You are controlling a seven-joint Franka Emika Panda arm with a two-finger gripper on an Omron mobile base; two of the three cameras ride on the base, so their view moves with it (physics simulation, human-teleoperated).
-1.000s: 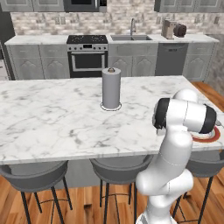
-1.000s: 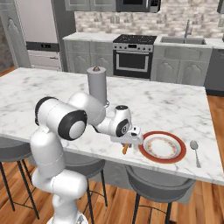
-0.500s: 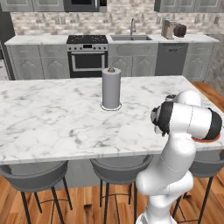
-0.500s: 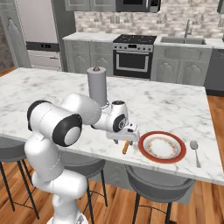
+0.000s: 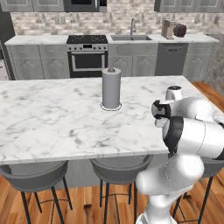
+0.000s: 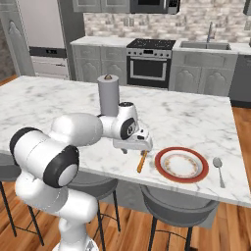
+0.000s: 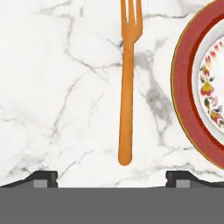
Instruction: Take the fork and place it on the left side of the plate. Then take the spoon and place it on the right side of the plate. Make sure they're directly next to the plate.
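Note:
The orange fork (image 6: 142, 161) lies flat on the marble counter, just left of the red-rimmed plate (image 6: 161, 165), with a narrow gap between them. In the hand view the fork (image 7: 127, 87) runs straight up the middle, tines away from me, and the plate's rim (image 7: 186, 96) curves along the right. My gripper (image 6: 133, 149) hovers above the fork's handle end, open and holding nothing; its fingertips (image 7: 43, 177) stand wide apart, clear of the handle. The grey spoon (image 6: 218, 169) lies on the counter right of the plate.
A grey paper-towel roll (image 6: 109, 95) stands upright on the island behind the gripper, also seen as the roll (image 5: 111, 87) mid-counter. Bar stools (image 5: 120, 168) sit under the near counter edge. A stove and sink line the back wall.
The gripper has lifted and drawn back from the fork, which stays lying beside the plate. The arm's elbow has swung round.

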